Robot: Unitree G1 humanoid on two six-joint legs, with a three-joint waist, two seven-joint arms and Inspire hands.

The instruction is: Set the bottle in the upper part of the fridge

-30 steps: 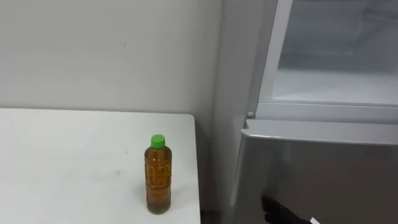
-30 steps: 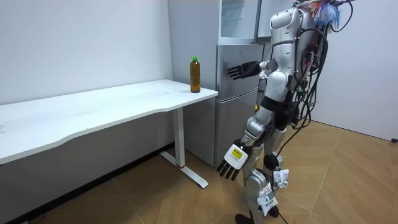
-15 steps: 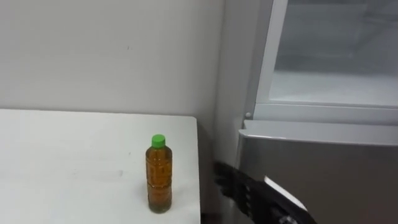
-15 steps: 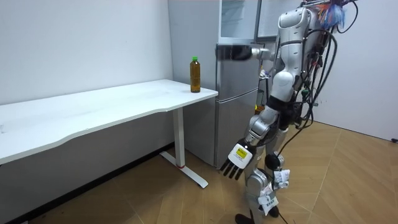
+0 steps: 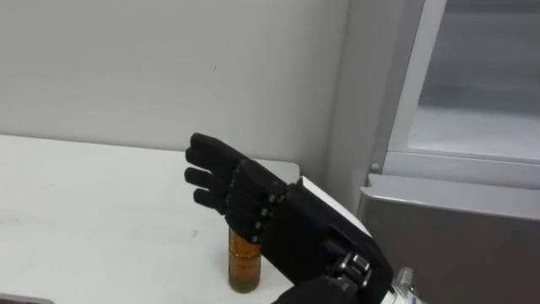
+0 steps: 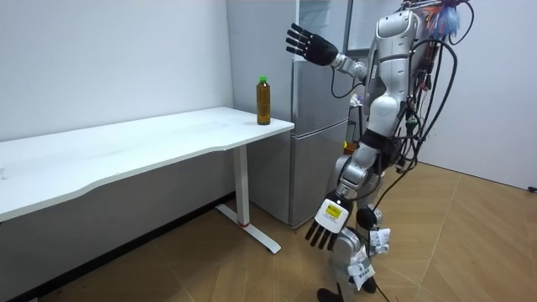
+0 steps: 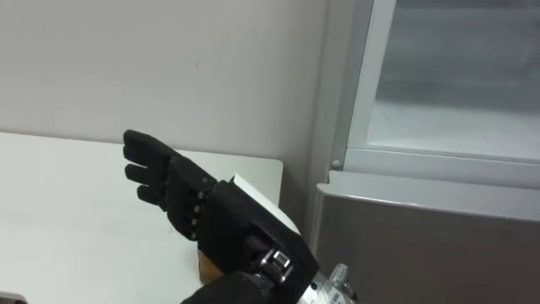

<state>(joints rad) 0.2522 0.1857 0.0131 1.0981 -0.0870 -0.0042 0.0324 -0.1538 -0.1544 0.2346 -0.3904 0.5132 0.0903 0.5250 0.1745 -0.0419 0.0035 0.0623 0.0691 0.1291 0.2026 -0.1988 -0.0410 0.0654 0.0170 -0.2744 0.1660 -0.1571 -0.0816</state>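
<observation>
At the table's (image 5: 93,211) three o'clock corner I see the bottle (image 5: 245,268) standing upright on the white top, amber inside, with a green cap that shows in the room view. My right hand (image 5: 238,192) hovers in front of it in the eye views, hiding its upper half, with fingers straight, pointing toward ten o'clock and holding nothing. From the room view, that hand is well above the bottle, at its one o'clock and apart from it. The fridge (image 5: 456,245) stands just beside the table at three o'clock, and the pale interior of its upper compartment (image 5: 481,93) shows. My left hand (image 6: 327,225) hangs low at my side, fingers straight and empty.
</observation>
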